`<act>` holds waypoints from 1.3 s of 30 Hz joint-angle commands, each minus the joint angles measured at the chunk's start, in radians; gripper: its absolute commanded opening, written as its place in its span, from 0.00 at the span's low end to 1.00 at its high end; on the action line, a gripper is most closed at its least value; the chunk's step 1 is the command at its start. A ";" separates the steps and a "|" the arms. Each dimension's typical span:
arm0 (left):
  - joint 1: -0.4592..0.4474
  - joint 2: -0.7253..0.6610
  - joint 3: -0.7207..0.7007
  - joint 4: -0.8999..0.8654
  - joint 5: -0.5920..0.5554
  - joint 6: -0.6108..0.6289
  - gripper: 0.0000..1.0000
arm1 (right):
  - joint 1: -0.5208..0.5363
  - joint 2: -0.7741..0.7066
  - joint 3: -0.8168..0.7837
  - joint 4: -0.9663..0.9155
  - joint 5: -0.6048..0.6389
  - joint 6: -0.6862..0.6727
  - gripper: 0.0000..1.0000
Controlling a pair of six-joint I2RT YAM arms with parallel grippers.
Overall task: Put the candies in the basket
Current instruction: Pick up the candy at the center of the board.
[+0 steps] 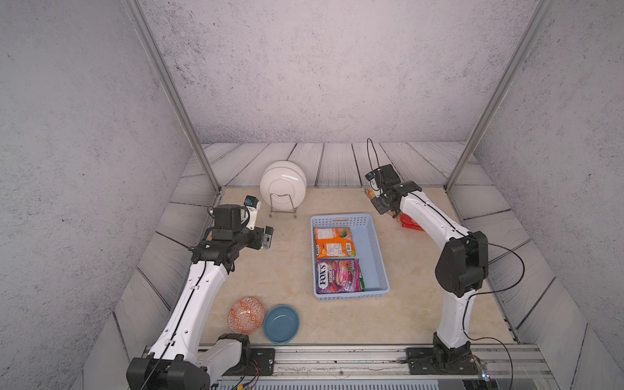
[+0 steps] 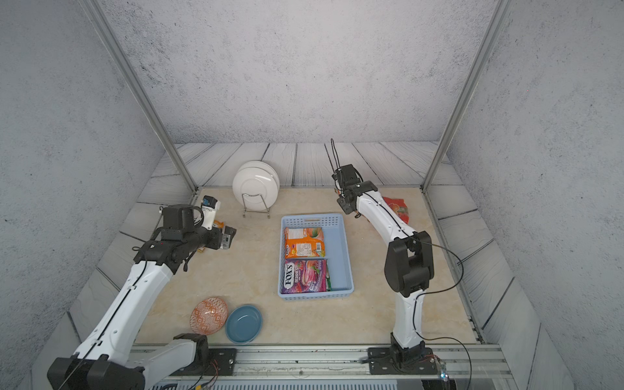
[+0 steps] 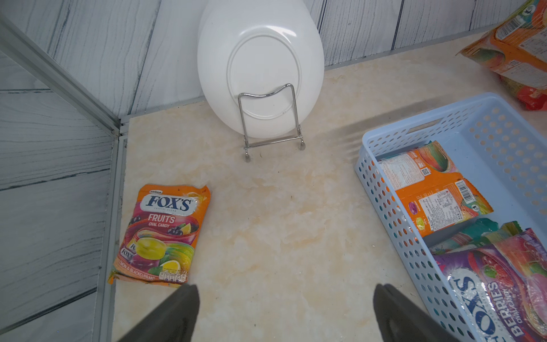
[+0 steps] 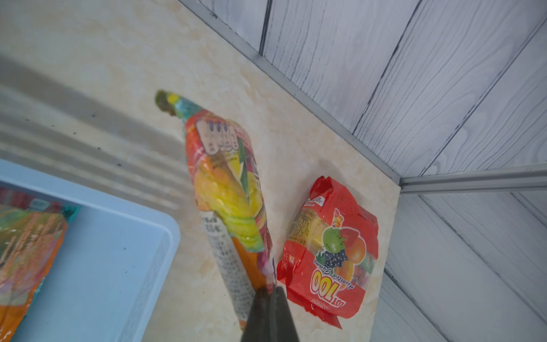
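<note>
Open bench runs between the left jaws and the light blue basket, and again along the near edge to the right of the orange patterned bowl and the blue bowl. The basket sits mid-bench, and its right half is bare. White plates on a wire stand crowd the far edge.

The left jaws are released, spread wide over the bench with nothing between them. At the left edge, near the far left corner, an orange FOX'S Fruits bag lies flat, face up. The right jaws are clenched on one end of an orange fruit-printed bag, which hangs just off the basket's far right corner. A red LOT 100 bag lies flat in the far right corner.

Inside the basket an orange bag lies back side up at the far end. At the near end a purple FOX'S Berries bag lies over a teal-green bag that shows only an edge.

In both top views the arms cover most of the Fruits bag and part of the red one. We cannot tell whether the hanging bag's lower end touches the bench, and its print is blurred.
</note>
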 commanded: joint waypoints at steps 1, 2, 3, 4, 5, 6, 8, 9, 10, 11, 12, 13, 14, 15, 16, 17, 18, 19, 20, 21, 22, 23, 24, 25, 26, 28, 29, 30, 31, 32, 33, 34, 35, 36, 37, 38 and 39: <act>0.008 -0.013 0.014 -0.010 -0.002 -0.002 0.98 | 0.030 -0.124 -0.056 0.109 -0.029 -0.099 0.00; 0.008 -0.013 0.019 -0.013 -0.005 -0.004 0.98 | 0.038 -0.147 -0.080 0.132 -0.039 -0.118 0.00; 0.008 -0.019 0.014 -0.008 0.002 -0.004 0.98 | 0.047 -0.169 -0.105 0.159 -0.058 -0.141 0.00; 0.008 -0.023 0.006 0.002 0.011 -0.005 0.98 | 0.053 -0.189 -0.126 0.185 -0.076 -0.157 0.00; 0.008 -0.026 -0.002 0.008 0.020 -0.004 0.98 | 0.061 -0.208 -0.144 0.210 -0.092 -0.168 0.00; 0.008 -0.024 -0.003 0.006 0.020 -0.002 0.98 | 0.069 -0.225 -0.160 0.229 -0.102 -0.181 0.00; 0.007 -0.018 0.013 -0.011 0.003 -0.003 0.99 | 0.092 -0.259 -0.194 0.267 -0.121 -0.218 0.00; 0.007 -0.018 0.019 -0.014 0.000 -0.005 0.98 | 0.105 -0.273 -0.217 0.293 -0.134 -0.248 0.00; 0.008 -0.021 0.016 -0.011 0.006 -0.005 0.98 | 0.120 -0.290 -0.246 0.324 -0.151 -0.288 0.00; 0.007 -0.026 0.009 -0.001 0.014 -0.005 0.98 | 0.134 -0.303 -0.268 0.350 -0.163 -0.319 0.00; 0.008 -0.026 0.002 0.005 0.021 -0.005 0.98 | 0.147 -0.307 -0.278 0.363 -0.164 -0.339 0.00; 0.008 -0.024 0.000 0.005 0.021 -0.002 0.98 | 0.161 -0.309 -0.283 0.366 -0.163 -0.350 0.00; 0.008 -0.019 0.006 -0.002 0.009 -0.002 0.98 | 0.174 -0.311 -0.288 0.366 -0.167 -0.358 0.00; 0.007 -0.017 0.014 -0.010 0.003 -0.005 0.98 | 0.185 -0.312 -0.295 0.368 -0.178 -0.366 0.00; 0.008 -0.016 0.022 -0.016 0.004 -0.006 0.98 | 0.197 -0.315 -0.305 0.372 -0.195 -0.379 0.00; 0.007 -0.021 0.019 -0.014 0.010 -0.006 0.98 | 0.206 -0.314 -0.314 0.376 -0.217 -0.389 0.00; 0.008 -0.024 0.013 -0.005 0.019 -0.008 0.98 | 0.213 -0.310 -0.317 0.380 -0.231 -0.395 0.00; 0.008 -0.026 0.005 0.003 0.025 -0.006 0.98 | 0.219 -0.304 -0.316 0.383 -0.236 -0.395 0.00; 0.008 -0.026 0.004 0.003 0.025 -0.004 0.98 | 0.227 -0.292 -0.309 0.378 -0.232 -0.391 0.00; 0.008 -0.022 0.009 -0.003 0.017 -0.004 0.99 | 0.236 -0.283 -0.302 0.367 -0.225 -0.392 0.00; 0.008 -0.020 0.019 -0.014 0.009 -0.005 0.98 | 0.246 -0.275 -0.300 0.360 -0.222 -0.397 0.00; 0.008 -0.021 0.024 -0.019 0.007 -0.006 0.98 | 0.253 -0.269 -0.306 0.366 -0.234 -0.406 0.00; 0.007 -0.024 0.022 -0.016 0.008 -0.006 0.99 | 0.258 -0.265 -0.315 0.376 -0.248 -0.417 0.00; 0.007 -0.029 0.014 -0.007 0.014 -0.006 0.98 | 0.261 -0.261 -0.323 0.390 -0.260 -0.430 0.00; 0.008 -0.031 0.005 0.000 0.021 -0.004 0.98 | 0.265 -0.253 -0.325 0.397 -0.261 -0.437 0.00; 0.008 -0.027 0.007 -0.005 0.011 -0.001 0.98 | 0.275 -0.233 -0.318 0.409 -0.234 -0.439 0.00; 0.008 -0.023 0.016 -0.015 0.003 -0.001 0.98 | 0.281 -0.227 -0.317 0.415 -0.228 -0.442 0.00; 0.007 -0.024 0.021 -0.018 0.001 -0.002 0.98 | 0.280 -0.222 -0.320 0.421 -0.233 -0.450 0.00; 0.007 -0.028 0.019 -0.013 0.005 -0.003 0.98 | 0.283 -0.215 -0.326 0.434 -0.238 -0.461 0.00; 0.008 -0.033 0.009 -0.002 0.014 -0.003 0.98 | 0.283 -0.205 -0.327 0.444 -0.236 -0.470 0.00; 0.008 -0.035 0.000 0.003 0.019 -0.001 0.98 | 0.286 -0.194 -0.323 0.445 -0.226 -0.473 0.00; 0.008 -0.034 -0.004 0.005 0.019 0.003 0.98 | 0.286 -0.177 -0.311 0.440 -0.210 -0.473 0.00; 0.008 -0.033 -0.001 -0.002 0.010 0.004 0.98 | 0.292 -0.164 -0.298 0.425 -0.192 -0.470 0.00; 0.007 -0.030 0.008 -0.011 0.002 0.004 0.98 | 0.295 -0.152 -0.290 0.411 -0.179 -0.463 0.00; 0.007 -0.030 0.017 -0.015 -0.003 0.002 0.98 | 0.298 -0.142 -0.286 0.402 -0.177 -0.461 0.00; 0.008 -0.033 0.015 -0.012 -0.001 0.003 0.98 | 0.300 -0.133 -0.292 0.408 -0.184 -0.467 0.00; 0.008 -0.038 0.008 -0.004 0.004 0.002 0.98 | 0.301 -0.127 -0.302 0.426 -0.186 -0.477 0.00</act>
